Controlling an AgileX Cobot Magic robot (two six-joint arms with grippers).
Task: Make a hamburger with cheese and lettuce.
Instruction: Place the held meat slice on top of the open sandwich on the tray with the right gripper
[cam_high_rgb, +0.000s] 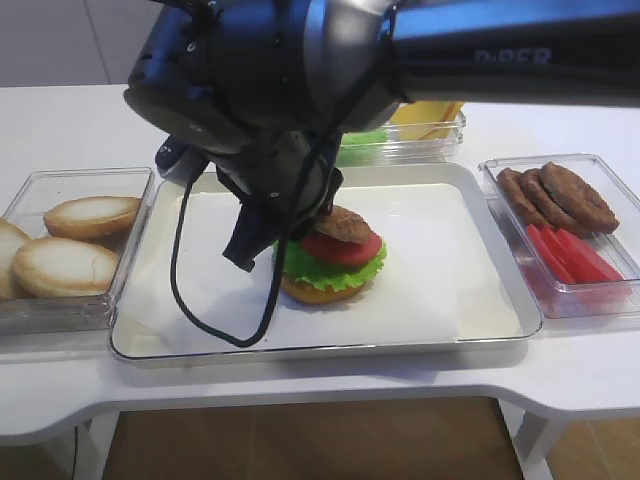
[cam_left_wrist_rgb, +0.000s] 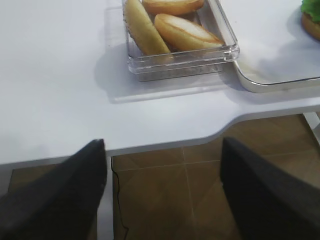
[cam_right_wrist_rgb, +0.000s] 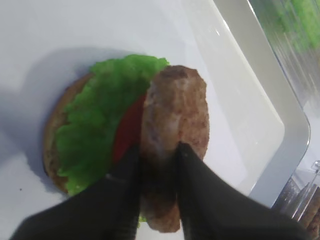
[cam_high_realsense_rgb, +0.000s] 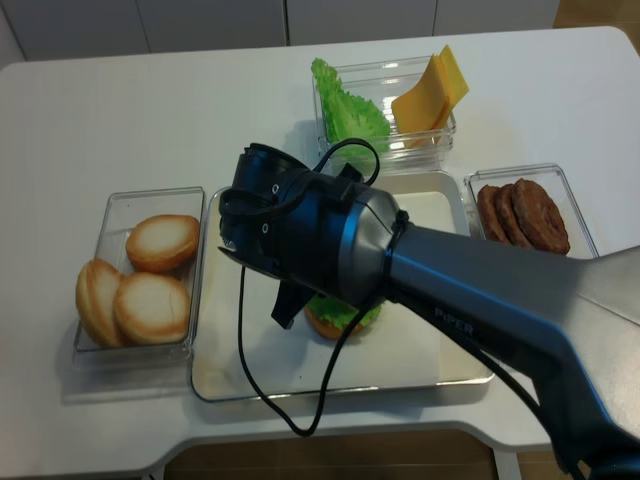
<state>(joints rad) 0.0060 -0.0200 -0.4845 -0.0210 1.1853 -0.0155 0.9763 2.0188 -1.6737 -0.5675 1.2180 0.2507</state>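
The right tool (cam_right_wrist_rgb: 156, 152) is releasing the brown patty (cam_right_wrist_rgb: 172, 125) from between its black fingers, leaving it atop the hamburger (cam_high_rgb: 331, 260), which sits mid-tray (cam_high_rgb: 450, 330) directly beneath. The left tool (cam_left_wrist_rgb: 162, 192) hangs open off the worktop (cam_left_wrist_rgb: 60, 90) edge, near the buns (cam_left_wrist_rgb: 170, 25).

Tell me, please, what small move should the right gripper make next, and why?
Probably open a little wider and lift straight up. The right gripper has its fingers on both sides of the brown patty, which already lies on the tomato slice and lettuce of the hamburger. The cheese remains in its container, so fetching it likely comes next.
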